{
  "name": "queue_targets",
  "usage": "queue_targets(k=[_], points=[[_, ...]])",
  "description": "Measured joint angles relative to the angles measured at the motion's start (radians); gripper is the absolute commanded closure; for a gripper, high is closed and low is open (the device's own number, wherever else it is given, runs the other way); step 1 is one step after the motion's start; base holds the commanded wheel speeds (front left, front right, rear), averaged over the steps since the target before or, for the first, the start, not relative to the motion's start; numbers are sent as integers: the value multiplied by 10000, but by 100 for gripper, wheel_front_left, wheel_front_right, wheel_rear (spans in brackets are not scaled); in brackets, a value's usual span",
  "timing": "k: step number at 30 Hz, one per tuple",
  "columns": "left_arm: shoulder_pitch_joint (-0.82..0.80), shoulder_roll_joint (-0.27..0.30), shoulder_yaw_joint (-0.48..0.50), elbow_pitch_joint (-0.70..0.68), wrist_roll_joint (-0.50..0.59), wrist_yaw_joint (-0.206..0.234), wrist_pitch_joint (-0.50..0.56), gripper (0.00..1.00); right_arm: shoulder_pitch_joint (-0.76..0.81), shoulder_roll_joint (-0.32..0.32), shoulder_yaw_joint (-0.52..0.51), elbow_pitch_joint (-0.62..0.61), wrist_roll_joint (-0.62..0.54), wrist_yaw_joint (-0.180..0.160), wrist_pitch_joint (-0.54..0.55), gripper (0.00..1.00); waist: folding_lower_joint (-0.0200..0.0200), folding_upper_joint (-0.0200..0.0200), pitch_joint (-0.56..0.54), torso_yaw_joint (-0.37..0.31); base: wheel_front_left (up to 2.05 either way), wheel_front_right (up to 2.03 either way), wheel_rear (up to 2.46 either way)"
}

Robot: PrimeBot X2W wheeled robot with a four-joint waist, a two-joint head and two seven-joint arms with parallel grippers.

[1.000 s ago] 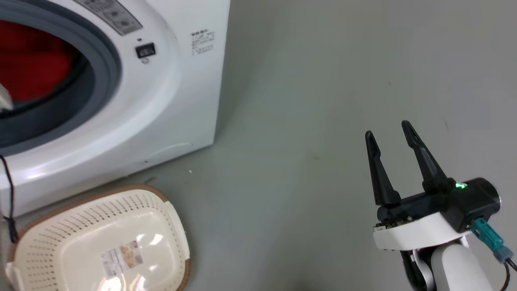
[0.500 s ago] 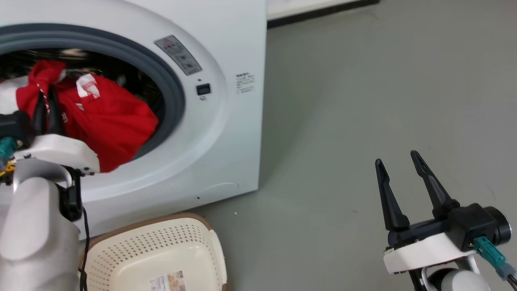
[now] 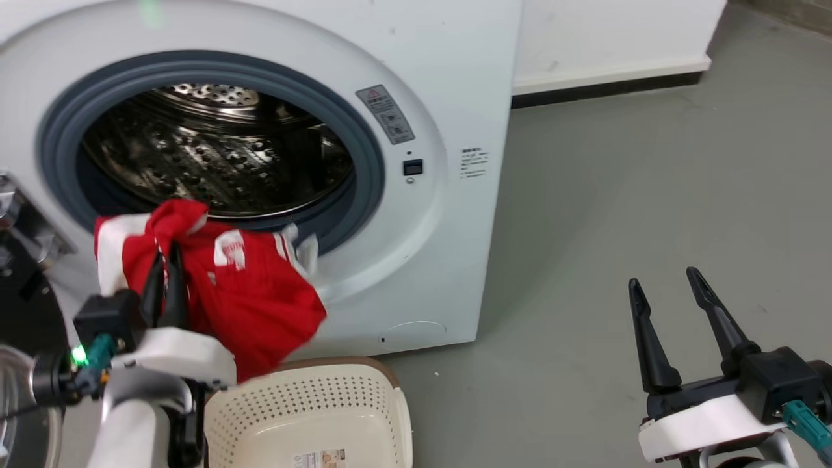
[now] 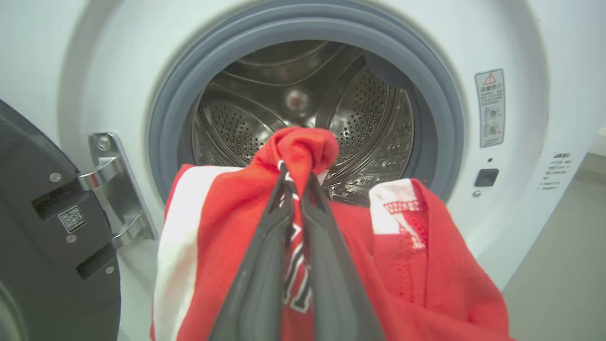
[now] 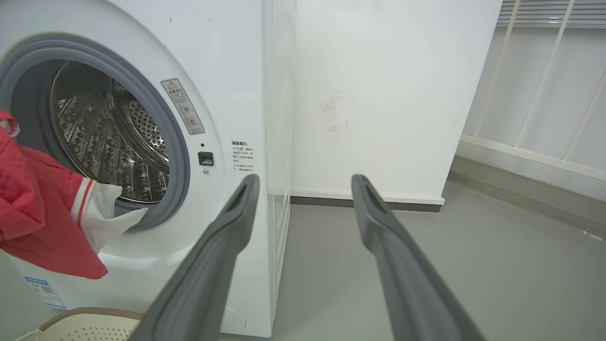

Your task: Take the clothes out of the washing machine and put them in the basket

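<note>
One red-and-white garment pinched in my left claw, one washer, one basket, my right claw wide apart

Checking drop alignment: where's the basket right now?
Head view, lower left: the laundry basket sits on the floor at the foot of the washing machine, below its porthole, with the red garment in the left gripper hanging above its rim.

You get bright, even indoor light; the steel drum throws hard glints, and the washing machine lays a soft shadow on the grey floor beside it. In your left wrist view the left gripper blurs near the lens; the edges bow with wide-angle distortion.
</note>
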Motion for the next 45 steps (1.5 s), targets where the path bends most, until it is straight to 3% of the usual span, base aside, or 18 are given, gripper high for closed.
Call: queue_targets(k=[8, 17, 36, 45], points=[[1813, -627, -276, -894, -148, 376, 324, 100, 46, 0, -4, -297, -31, 0, 163, 0, 1, 0, 189, 421, 0, 0, 0], [2283, -1250, -568, 416, -523, 460, -196, 100, -323, 0, 88, -502, -71, 0, 127, 0, 3, 0, 1072, 337, 0, 0, 0], [-1815, -1383, -754, 6688, -746, 61, -982, 100, -2006, -2, 159, -842, -69, 0, -316, 0, 4, 0, 4349, -371, 0, 0, 0], [-3167, -915, -763, 8748, -570, 119, -1047, 100, -2418, -2, 426, -965, 102, 2, -594, 0, 5, 0, 5536, -980, 0, 0, 0]])
